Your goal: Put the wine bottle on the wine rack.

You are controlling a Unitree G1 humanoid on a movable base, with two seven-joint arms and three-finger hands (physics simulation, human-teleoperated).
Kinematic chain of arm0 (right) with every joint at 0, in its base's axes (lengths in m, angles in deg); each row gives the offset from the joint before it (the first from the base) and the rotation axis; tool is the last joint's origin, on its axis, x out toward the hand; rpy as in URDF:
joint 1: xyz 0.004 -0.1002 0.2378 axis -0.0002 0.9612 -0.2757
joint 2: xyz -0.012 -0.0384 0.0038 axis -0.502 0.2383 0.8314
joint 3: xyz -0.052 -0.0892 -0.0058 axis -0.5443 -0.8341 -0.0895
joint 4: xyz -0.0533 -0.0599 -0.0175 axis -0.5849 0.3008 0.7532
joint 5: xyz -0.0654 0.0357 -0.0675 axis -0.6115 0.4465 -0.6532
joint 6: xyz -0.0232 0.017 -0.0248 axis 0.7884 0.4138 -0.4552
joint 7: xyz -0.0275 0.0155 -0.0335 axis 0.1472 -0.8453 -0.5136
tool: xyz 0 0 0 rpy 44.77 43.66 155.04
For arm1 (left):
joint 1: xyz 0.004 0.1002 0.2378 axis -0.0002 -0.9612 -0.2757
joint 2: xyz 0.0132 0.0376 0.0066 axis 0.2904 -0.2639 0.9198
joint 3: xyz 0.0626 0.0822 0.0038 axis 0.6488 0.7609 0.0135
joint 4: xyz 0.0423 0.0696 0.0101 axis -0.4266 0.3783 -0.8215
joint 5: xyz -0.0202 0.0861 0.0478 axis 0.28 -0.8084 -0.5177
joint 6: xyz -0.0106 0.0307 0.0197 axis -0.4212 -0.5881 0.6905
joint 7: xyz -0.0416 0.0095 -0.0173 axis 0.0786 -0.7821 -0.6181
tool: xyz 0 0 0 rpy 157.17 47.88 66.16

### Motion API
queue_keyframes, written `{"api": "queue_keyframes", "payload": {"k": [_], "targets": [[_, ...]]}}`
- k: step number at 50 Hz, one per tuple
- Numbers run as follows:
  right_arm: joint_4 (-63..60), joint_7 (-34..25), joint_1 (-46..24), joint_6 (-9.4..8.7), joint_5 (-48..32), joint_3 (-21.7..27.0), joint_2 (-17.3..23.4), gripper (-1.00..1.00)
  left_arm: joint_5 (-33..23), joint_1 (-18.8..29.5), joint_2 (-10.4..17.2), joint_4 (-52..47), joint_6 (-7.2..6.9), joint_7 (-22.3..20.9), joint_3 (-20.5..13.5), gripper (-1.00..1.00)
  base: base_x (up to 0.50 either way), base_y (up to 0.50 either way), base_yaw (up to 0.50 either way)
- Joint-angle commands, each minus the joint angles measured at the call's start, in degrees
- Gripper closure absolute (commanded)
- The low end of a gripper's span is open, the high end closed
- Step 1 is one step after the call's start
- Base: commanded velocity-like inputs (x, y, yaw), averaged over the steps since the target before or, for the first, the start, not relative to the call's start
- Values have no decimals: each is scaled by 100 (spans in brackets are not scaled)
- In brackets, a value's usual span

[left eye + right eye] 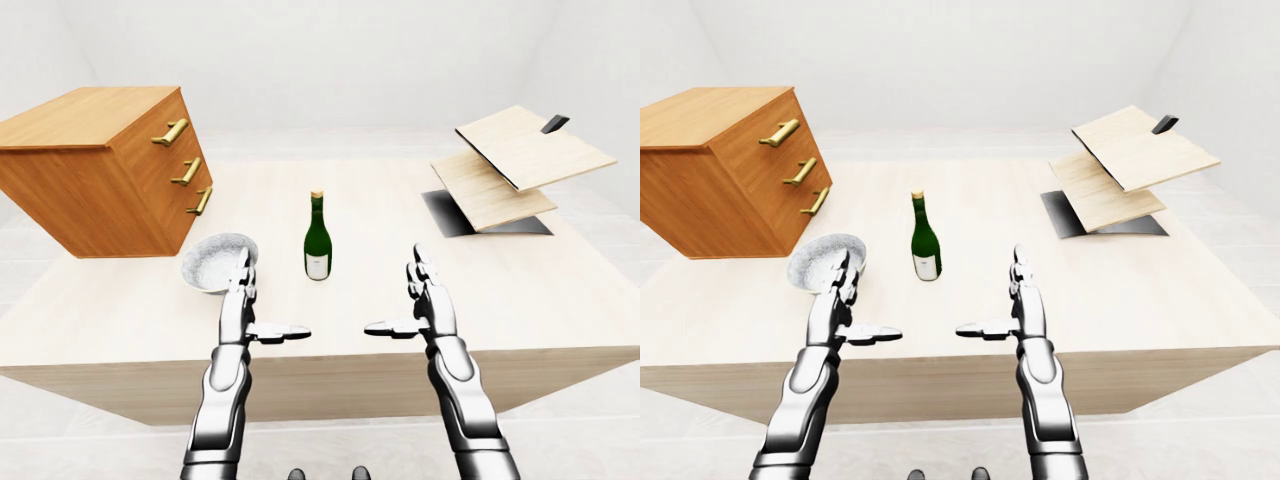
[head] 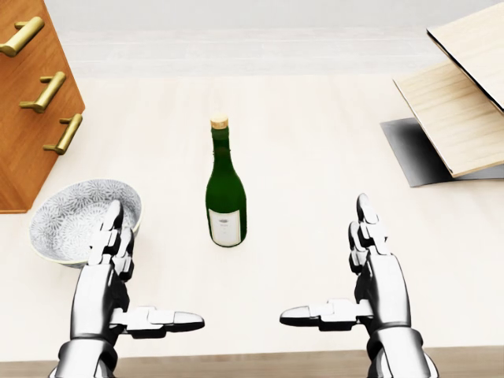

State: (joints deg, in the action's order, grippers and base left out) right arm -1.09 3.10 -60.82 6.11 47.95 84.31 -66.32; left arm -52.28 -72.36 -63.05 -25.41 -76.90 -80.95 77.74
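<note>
A green wine bottle (image 2: 225, 197) with a gold cap and a white label stands upright near the middle of the pale wooden table (image 2: 315, 134). The wine rack (image 1: 510, 165), two slanted wooden boards on a dark base, stands at the table's right in the left-eye view. My left hand (image 2: 150, 276) is open, low and left of the bottle, fingers up and thumb pointing inward. My right hand (image 2: 327, 272) mirrors it, open, low and right of the bottle. Neither hand touches the bottle.
A wooden drawer cabinet (image 1: 110, 170) with three brass handles sits tilted at the table's left. A patterned grey bowl (image 2: 83, 220) lies just behind my left hand's fingers. The table's near edge (image 1: 320, 365) runs under my forearms.
</note>
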Motion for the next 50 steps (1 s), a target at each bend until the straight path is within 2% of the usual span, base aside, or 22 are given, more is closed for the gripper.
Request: {"api": "queue_keyframes", "payload": {"k": [1,3,5,6,8,9,13,14,15,18,21,29,37,41,45,50], "targets": [[-338,-44,133,-242,8,80,-5,-100,87,-152,74,-89,27,-208,-85,-100,0,0,0],[-629,-64,212,-353,103,80,-12,-100,53,-214,46,-104,52,-224,-32,-100,0,0,0],[-442,-14,118,-258,101,157,26,-100,37,-249,21,-130,62,-231,3,-100,0,0,0],[-437,-14,99,-257,134,189,42,-100,73,-262,-3,-168,19,-229,3,-100,0,0,0],[-481,-48,105,-297,155,188,72,-100,4,-339,-21,-263,45,-208,72,-100,0,0,0],[-571,-80,142,-349,181,174,73,-100,0,-391,-30,-357,5,-208,96,-100,0,0,0],[-780,-99,217,-353,102,122,95,-100,67,-522,-35,-636,-121,-230,98,-100,0,0,0],[-953,-46,256,-353,63,133,93,-100,273,-610,-70,-808,-248,-326,78,-100,0,0,0],[-1057,6,276,-353,36,143,80,-100,352,-656,-84,-894,-308,-346,74,-100,0,0,0],[-1430,-61,405,-353,72,88,49,-100,224,-789,-75,-1069,-280,-251,145,-100,0,0,0],[-1749,-74,499,-353,70,67,34,-100,278,-952,-57,-1609,-509,-249,178,-100,0,0,0],[-2530,-62,603,-353,43,114,53,-100,273,-1366,15,-2761,-509,-240,195,-100,0,0,0],[-3415,-165,879,-353,205,266,15,-100,353,-1492,29,-3762,-509,-273,124,-100,0,0,0],[-3778,-276,1098,-353,143,182,29,-100,246,-1710,29,-4209,-509,-280,237,-100,0,0,0],[-4040,-332,1251,-353,79,108,-19,-100,40,-1935,70,-4626,-509,-271,404,-100,0,0,40],[-4139,-384,1312,-353,116,199,-33,-100,45,-2036,85,-4947,-509,-296,426,-100,0,0,50]]}}
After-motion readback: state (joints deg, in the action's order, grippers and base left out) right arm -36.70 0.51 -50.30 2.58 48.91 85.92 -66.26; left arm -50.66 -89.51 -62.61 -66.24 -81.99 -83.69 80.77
